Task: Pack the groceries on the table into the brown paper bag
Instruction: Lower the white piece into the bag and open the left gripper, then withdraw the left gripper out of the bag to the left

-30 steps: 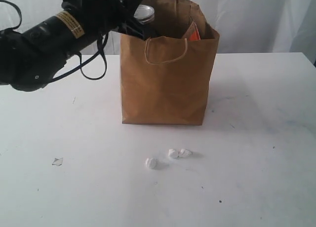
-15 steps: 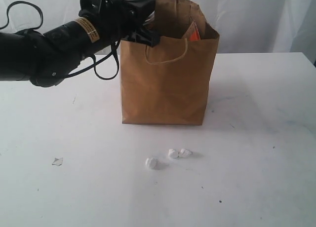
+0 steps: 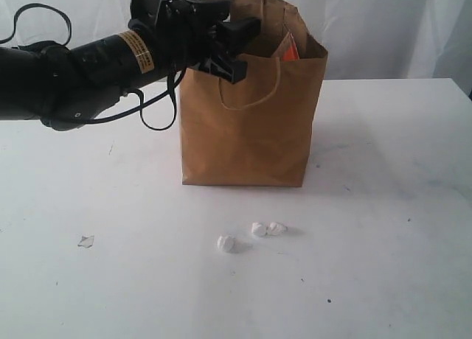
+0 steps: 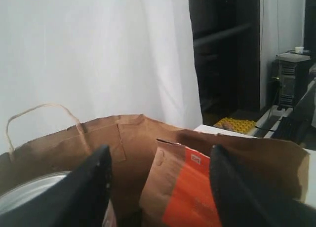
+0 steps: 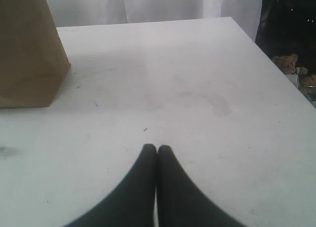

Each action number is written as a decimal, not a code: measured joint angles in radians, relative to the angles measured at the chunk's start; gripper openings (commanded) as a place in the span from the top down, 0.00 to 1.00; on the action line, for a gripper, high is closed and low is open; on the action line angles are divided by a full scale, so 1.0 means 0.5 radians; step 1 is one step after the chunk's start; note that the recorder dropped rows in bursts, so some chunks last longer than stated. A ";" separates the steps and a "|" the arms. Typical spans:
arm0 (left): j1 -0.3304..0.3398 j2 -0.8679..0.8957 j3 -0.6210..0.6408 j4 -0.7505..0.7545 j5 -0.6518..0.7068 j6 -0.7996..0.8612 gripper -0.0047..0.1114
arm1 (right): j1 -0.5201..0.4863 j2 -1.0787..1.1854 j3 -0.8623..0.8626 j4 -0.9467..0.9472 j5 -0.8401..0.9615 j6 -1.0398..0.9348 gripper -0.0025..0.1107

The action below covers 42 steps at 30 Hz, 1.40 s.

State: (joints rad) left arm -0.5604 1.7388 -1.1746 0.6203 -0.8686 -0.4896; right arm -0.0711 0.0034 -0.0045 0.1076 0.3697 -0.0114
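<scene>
We saw the left gripper (image 3: 248, 49) with its black fingers apart at the mouth of the tall creased brown paper bag (image 3: 251, 133), standing on the white tabletop (image 3: 391, 206) (three small white lumps (image 3: 257, 229) lay before it). The right gripper (image 5: 157, 148) was pressed together.

The table (image 3: 398, 206) bears a brown paper bag (image 3: 251, 125) and small white lumps (image 3: 257, 229).

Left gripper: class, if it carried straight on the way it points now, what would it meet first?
Most likely the orange-labelled brown pouch standing inside the brown paper bag. It lies directly ahead of the left gripper, whose jaws stand open. Depth is unclear; the bag's far wall lies behind it.
</scene>
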 measured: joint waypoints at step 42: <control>0.000 -0.938 0.166 0.032 1.737 -0.145 0.96 | 0.000 0.000 0.000 0.000 0.000 0.000 0.98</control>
State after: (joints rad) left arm -0.5604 1.2695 -1.0915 0.6362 0.0000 -0.5622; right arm -0.0711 0.0034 -0.0045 0.1076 0.3697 -0.0114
